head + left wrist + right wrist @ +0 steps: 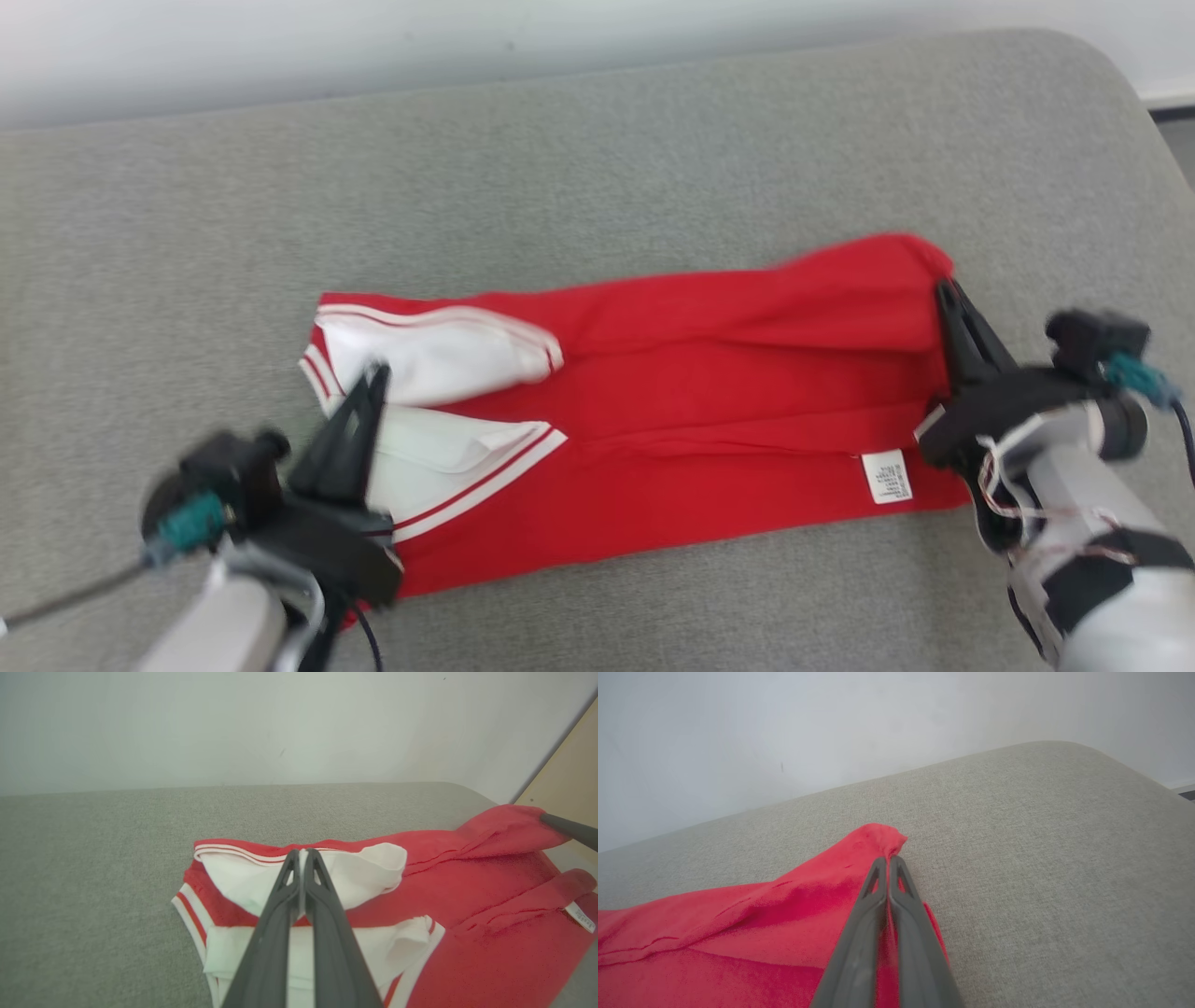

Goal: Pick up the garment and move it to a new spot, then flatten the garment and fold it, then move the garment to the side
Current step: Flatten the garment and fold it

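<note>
The red shirt (pixel 709 411) lies lengthwise across the middle of the grey upholstered cushion (pixel 597 168), somewhat closer to its near edge than to the far edge by the wall (pixel 373 37). The shirt's white sleeves (pixel 439 355) point toward the cushion's left edge. Its hem, with a small care label (pixel 887 476), points toward the right edge.

The right gripper (pixel 945 289) has its fingers pressed together on the far hem corner, and the red cloth is bunched and raised at their tips. The left gripper (pixel 376 373) is also pressed together, with its tips over the white sleeves. I cannot tell whether a fold of sleeve is caught between them.

The shirt looks light, thin and entirely limp. It should drape and sag from whatever point lifts it, and it is likely to drag on the rough upholstery rather than slide. A single pinched corner will only stretch it into a peak. My guess is that it is best held at two corners well apart, hem and shoulder, and kept taut between the arms. The loose sleeves will probably flop and need tucking in before folding.
</note>
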Controlling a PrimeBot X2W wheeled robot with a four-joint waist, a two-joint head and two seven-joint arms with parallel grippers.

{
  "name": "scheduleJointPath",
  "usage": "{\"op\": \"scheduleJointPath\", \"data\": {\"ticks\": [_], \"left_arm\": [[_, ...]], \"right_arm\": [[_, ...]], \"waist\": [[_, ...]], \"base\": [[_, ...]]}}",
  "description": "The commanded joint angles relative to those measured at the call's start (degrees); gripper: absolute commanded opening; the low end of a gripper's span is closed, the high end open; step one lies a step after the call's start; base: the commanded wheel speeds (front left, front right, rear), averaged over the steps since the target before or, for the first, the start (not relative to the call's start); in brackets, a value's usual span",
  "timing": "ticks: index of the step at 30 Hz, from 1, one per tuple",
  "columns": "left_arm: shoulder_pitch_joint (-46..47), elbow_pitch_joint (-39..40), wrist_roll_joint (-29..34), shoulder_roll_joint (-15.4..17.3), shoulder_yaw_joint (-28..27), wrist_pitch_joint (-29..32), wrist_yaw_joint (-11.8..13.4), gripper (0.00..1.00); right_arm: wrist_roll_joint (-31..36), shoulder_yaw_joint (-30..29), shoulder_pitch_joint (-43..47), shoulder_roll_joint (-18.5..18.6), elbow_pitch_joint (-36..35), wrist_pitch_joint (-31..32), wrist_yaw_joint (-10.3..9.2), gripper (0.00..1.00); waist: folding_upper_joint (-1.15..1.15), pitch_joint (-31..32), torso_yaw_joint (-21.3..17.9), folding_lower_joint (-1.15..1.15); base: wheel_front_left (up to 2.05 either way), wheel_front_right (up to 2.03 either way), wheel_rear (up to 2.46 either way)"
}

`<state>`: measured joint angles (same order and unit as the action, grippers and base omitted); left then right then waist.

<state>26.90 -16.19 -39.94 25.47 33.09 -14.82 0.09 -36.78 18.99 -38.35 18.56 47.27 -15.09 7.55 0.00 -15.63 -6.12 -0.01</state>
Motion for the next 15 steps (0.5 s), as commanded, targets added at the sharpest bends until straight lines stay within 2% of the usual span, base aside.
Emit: {"op": "scheduleJointPath", "data": {"ticks": [1, 6, 11, 15], "left_arm": [[-2.73, 1.07, -1.18, -0.99, -0.49, -0.36, 0.43, 0.00], [-6.91, 1.11, -0.58, -2.87, -0.68, -0.42, 0.47, 0.00], [-9.52, -1.90, -0.70, -5.56, -3.19, -0.36, -1.14, 0.00], [-10.75, -5.39, 0.45, -7.40, -5.77, -0.37, -2.50, 0.00]], "right_arm": [[0.27, -1.46, 2.56, 0.34, -1.65, -0.09, -0.14, 0.00], [0.46, -5.07, 7.73, 0.35, -4.48, -0.08, -0.14, 0.00], [1.12, -7.48, 12.07, 0.20, -5.58, -0.09, -0.14, 0.00], [1.02, -7.26, 13.94, -0.45, -5.06, -0.09, -0.14, 0.00]], "waist": [[0.00, 1.35, 1.51, 0.01], [0.00, 2.21, 2.77, 0.01], [0.00, 3.43, 3.50, 0.01], [0.00, 4.38, 3.46, 0.01]], "base": [[0.00, 0.00, 0.00], [0.00, 0.00, 0.00], [0.00, 0.00, 0.00], [0.00, 0.00, 0.00]]}}
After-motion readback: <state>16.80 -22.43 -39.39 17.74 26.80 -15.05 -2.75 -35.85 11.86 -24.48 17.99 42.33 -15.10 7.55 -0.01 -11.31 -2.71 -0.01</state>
